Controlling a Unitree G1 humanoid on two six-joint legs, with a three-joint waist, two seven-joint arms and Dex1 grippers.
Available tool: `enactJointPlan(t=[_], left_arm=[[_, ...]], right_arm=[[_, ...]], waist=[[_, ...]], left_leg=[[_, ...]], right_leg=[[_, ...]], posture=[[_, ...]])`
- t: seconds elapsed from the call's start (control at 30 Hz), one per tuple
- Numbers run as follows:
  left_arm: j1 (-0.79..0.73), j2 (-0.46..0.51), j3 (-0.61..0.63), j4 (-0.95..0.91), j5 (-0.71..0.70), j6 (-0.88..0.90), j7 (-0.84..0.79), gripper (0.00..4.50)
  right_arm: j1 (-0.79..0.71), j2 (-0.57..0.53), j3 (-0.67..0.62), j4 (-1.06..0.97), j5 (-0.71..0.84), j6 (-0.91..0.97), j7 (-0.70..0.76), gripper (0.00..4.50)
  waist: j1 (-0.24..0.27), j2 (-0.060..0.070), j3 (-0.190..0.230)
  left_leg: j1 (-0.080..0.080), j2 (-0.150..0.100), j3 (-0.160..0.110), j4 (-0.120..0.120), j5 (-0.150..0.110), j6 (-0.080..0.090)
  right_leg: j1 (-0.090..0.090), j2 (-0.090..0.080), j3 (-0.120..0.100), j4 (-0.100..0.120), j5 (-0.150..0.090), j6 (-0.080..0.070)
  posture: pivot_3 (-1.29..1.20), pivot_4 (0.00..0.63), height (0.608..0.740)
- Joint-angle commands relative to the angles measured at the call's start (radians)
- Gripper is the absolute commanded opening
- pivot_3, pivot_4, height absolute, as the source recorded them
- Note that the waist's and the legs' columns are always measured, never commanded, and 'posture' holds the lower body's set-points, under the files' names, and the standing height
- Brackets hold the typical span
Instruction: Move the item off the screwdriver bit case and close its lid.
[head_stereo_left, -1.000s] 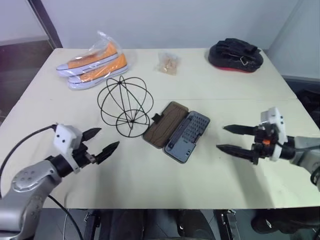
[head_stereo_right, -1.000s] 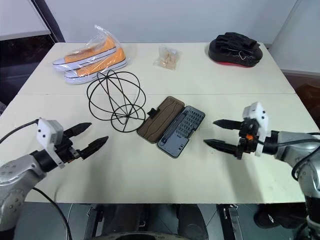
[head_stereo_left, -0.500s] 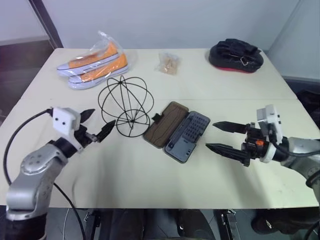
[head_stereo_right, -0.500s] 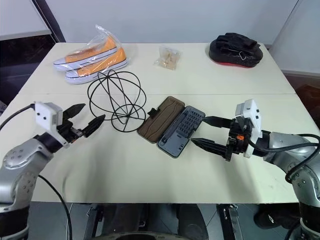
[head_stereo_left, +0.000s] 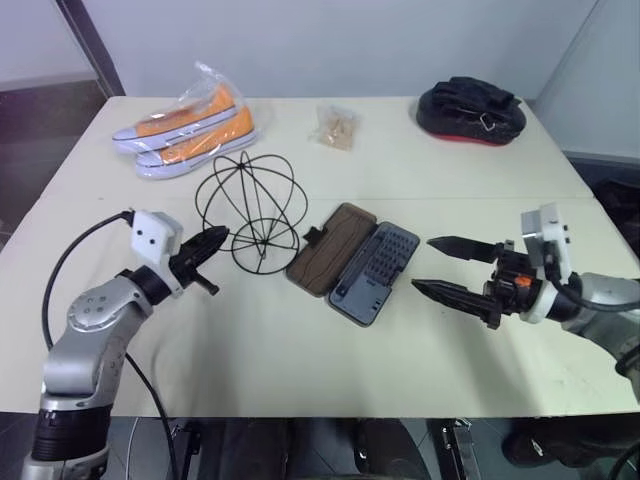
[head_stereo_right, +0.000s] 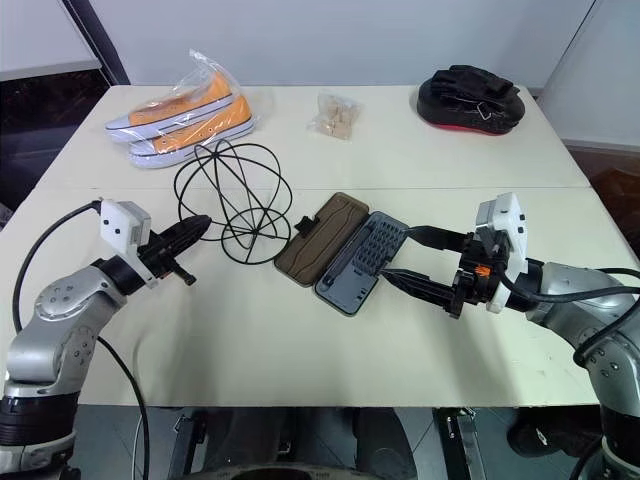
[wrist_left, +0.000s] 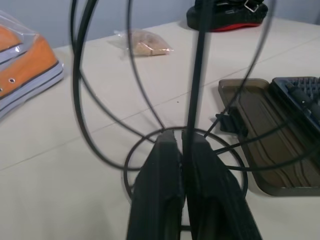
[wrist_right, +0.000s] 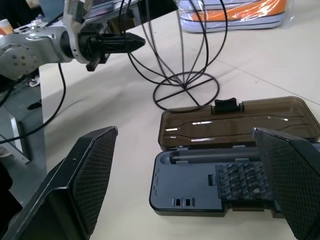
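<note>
The item (head_stereo_left: 262, 240), a globe of thin black wire hoops, stands on the table with its base ring just left of the lid's latch tab. My left gripper (head_stereo_left: 218, 240) is at the globe's left side, shut on one of its hoops. In the left wrist view that wire runs down between the closed fingers (wrist_left: 165, 165). The screwdriver bit case (head_stereo_left: 378, 275) lies open, and its smoky-brown lid (head_stereo_left: 330, 250) is flat on the table beside the grey tray of bits. My right gripper (head_stereo_left: 421, 265) hovers open just right of the case, pointing at it, with nothing between its fingers.
Bagged orange sneakers (head_stereo_left: 185, 125) lie at the back left. A small clear bag (head_stereo_left: 337, 127) is at the back middle. A black-and-red pouch (head_stereo_left: 472, 110) sits at the back right. Bare tabletop (head_stereo_left: 300, 350) stretches in front of the case.
My left gripper moved forward to the wire globe and shut on a hoop. My right gripper edged towards the case and stayed open.
</note>
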Motion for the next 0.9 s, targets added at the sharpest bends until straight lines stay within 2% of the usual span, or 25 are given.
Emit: enactJointPlan(t=[0.03, 0.1, 0.27, 0.43, 0.6, 0.73, 0.83, 0.9], left_arm=[[-0.043, -0.003, 0.013, 0.002, 0.025, -0.007, 0.043, 0.07], [-0.058, -0.011, 0.025, 0.019, 0.039, -0.013, 0.075, 0.07], [-0.043, -0.019, 0.195, 0.112, 0.083, -0.057, 0.234, 0.07], [0.012, 0.015, 0.349, 0.225, 0.113, -0.117, 0.319, 0.07], [0.093, 0.038, 0.462, 0.235, 0.091, -0.121, 0.337, 0.07], [0.145, 0.031, 0.48, 0.205, 0.082, -0.116, 0.334, 0.07], [0.183, 0.019, 0.481, 0.175, 0.072, -0.12, 0.326, 1.0], [0.205, 0.014, 0.486, 0.158, 0.076, -0.133, 0.327, 1.94]], right_arm=[[-0.021, -0.004, -0.006, -0.005, -0.018, -0.036, 0.003, 4.5], [-0.033, -0.005, 0.005, 0.005, -0.037, -0.052, 0.006, 4.5], [-0.069, -0.005, 0.015, 0.039, -0.039, -0.069, 0.031, 4.5], [-0.101, 0.004, 0.055, 0.085, -0.069, -0.092, 0.061, 4.5], [-0.172, 0.018, 0.124, 0.147, -0.11, -0.118, 0.092, 4.5], [-0.219, 0.028, 0.157, 0.188, -0.13, -0.123, 0.115, 4.5], [-0.248, 0.034, 0.175, 0.21, -0.141, -0.127, 0.129, 4.5], [-0.263, 0.038, 0.182, 0.223, -0.146, -0.126, 0.135, 4.5]], waist=[[0.0, 0.0, 0.0], [0.0, 0.0, 0.0], [-0.006, 0.0, 0.0], [-0.007, -0.001, 0.0], [-0.003, -0.001, 0.0], [-0.002, -0.001, 0.0], [0.0, -0.001, 0.0], [0.0, -0.001, 0.0]], left_leg=[[0.0, 0.0, 0.0, 0.0, 0.0, 0.0], [0.0, 0.0, 0.0, 0.0, 0.0, 0.0], [0.0, 0.001, 0.0, 0.0, 0.0, 0.0], [0.0, 0.002, 0.0, 0.0, 0.0, 0.0], [0.0, 0.001, 0.0, 0.0, 0.0, 0.0], [0.0, 0.001, 0.0, 0.0, 0.0, 0.0], [0.0, 0.001, 0.0, 0.0, 0.0, 0.0], [0.0, 0.0, 0.0, 0.0, 0.0, 0.0]], right_leg=[[0.0, 0.0, 0.0, 0.0, 0.0, 0.0], [0.0, 0.0, 0.0, 0.0, 0.0, 0.0], [-0.001, 0.001, 0.0, 0.001, 0.0, 0.0], [-0.002, 0.001, 0.0, 0.001, 0.0, 0.0], [-0.001, -0.001, 0.0, 0.001, 0.0, 0.0], [-0.001, -0.003, 0.0, 0.001, 0.0, 0.0], [-0.001, -0.004, 0.0, 0.001, 0.0, 0.0], [-0.001, -0.004, 0.001, 0.001, 0.0, 0.0]], posture=[[0.0, 0.15, 0.74], [0.0, 0.15, 0.74], [0.0, 0.15, 0.74], [0.0, 0.15, 0.74], [0.0, 0.15, 0.74], [0.0, 0.15, 0.74], [0.0, 0.15, 0.74], [0.0, 0.15, 0.74]])
